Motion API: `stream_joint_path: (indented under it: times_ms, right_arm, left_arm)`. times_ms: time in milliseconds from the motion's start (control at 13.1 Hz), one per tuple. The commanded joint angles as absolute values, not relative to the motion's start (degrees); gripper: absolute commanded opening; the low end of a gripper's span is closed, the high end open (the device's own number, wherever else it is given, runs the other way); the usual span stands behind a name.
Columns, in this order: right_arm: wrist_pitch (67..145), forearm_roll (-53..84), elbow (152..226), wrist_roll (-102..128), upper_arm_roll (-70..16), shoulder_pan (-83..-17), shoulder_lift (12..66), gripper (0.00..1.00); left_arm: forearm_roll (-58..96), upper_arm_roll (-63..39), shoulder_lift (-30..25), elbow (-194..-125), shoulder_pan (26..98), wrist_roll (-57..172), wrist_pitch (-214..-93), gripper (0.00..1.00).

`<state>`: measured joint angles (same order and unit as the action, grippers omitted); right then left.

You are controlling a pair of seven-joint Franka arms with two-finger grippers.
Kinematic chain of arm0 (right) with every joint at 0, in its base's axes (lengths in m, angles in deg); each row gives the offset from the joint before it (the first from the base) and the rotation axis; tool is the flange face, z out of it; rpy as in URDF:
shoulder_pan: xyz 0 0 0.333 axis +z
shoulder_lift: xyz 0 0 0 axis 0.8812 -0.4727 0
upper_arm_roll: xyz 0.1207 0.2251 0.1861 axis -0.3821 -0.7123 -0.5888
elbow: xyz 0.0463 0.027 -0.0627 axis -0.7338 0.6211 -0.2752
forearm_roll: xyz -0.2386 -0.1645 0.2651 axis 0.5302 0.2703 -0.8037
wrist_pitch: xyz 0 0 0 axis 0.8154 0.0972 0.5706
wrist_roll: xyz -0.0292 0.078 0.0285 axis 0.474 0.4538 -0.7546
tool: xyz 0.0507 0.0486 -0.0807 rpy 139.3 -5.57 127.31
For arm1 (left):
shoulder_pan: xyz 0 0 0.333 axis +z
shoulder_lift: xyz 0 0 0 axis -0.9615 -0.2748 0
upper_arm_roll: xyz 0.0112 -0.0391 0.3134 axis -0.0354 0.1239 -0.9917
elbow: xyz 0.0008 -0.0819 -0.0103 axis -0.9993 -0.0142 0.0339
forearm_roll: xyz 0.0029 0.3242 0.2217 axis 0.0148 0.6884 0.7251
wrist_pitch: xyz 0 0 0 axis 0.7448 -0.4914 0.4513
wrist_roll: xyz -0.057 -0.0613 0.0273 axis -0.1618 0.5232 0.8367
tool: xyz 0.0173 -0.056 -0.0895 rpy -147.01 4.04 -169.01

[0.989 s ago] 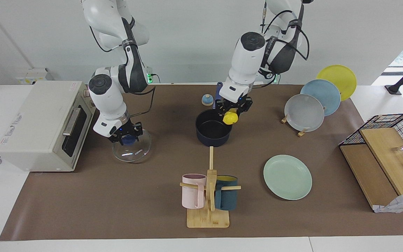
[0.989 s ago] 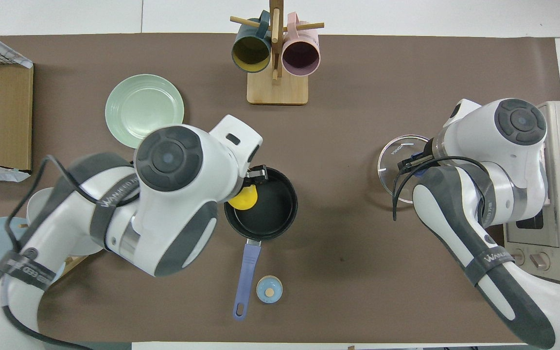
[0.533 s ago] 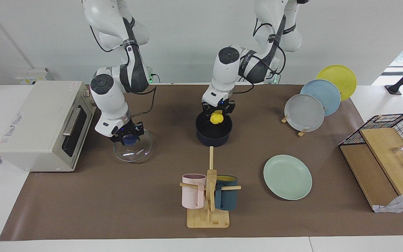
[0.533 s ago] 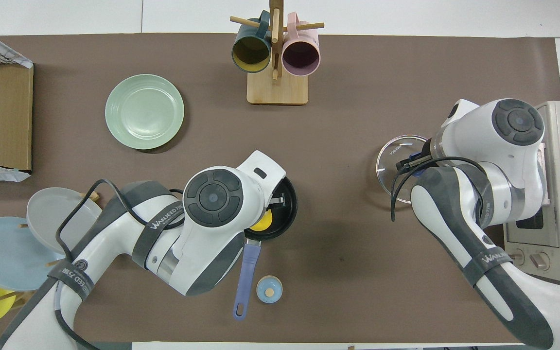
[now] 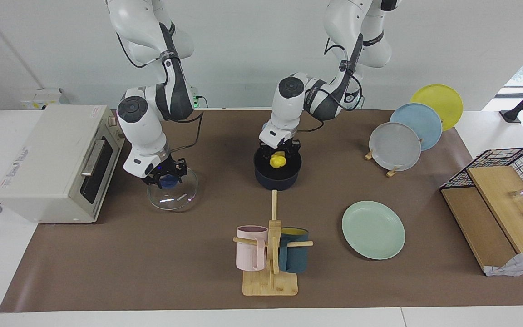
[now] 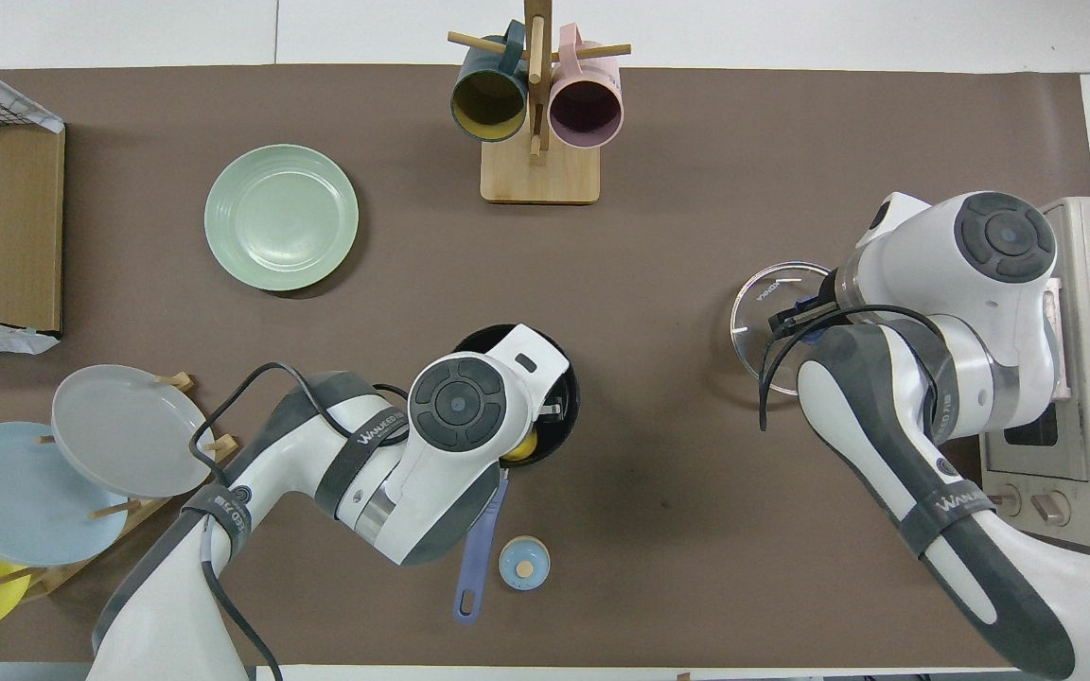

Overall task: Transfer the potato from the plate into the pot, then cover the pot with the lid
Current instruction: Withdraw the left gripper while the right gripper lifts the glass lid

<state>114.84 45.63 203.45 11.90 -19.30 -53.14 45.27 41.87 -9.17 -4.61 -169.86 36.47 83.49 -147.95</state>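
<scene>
My left gripper is shut on the yellow potato and holds it low inside the mouth of the dark pot. In the overhead view the left wrist covers most of the pot; only a sliver of potato and the blue handle show. The pale green plate lies bare toward the left arm's end, farther from the robots than the pot. My right gripper is shut on the blue knob of the glass lid, beside the toaster oven.
A wooden mug rack with a pink and a teal mug stands farther out than the pot. A toaster oven sits at the right arm's end. A rack of grey, blue and yellow plates and a wire basket are at the left arm's end. A small blue bell lies by the pot handle.
The left arm swung the potato from above the pot's rim to over its middle and lowered it into the pot. The right gripper stayed on the lid's knob, barely shifting.
</scene>
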Motion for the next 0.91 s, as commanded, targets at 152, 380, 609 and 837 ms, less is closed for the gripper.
stream_joint_path:
  times_ms: [152,380,609,837]
  right_arm:
    - [114.8,45.8,202.6,12.4,-19.4,-53.2,45.1,0.0]
    - [114.8,45.9,202.6,12.4,-19.4,-53.2,45.1,0.0]
    - [114.8,45.8,202.6,12.4,-19.4,-53.2,45.1,0.0]
    - [114.1,45.8,202.2,12.4,-19.4,-53.0,45.1,0.0]
  left_arm:
    - [43.2,-10.2,-6.8,-170.9,34.3,84.6,-152.2,0.0]
    - [43.2,-10.2,-6.9,-170.3,34.8,84.2,-152.2,0.37]
    - [43.2,-10.4,-3.7,-168.9,35.8,83.3,-148.0,1.0]
    - [42.7,-10.3,-0.8,-156.3,41.2,80.7,-127.8,1.0]
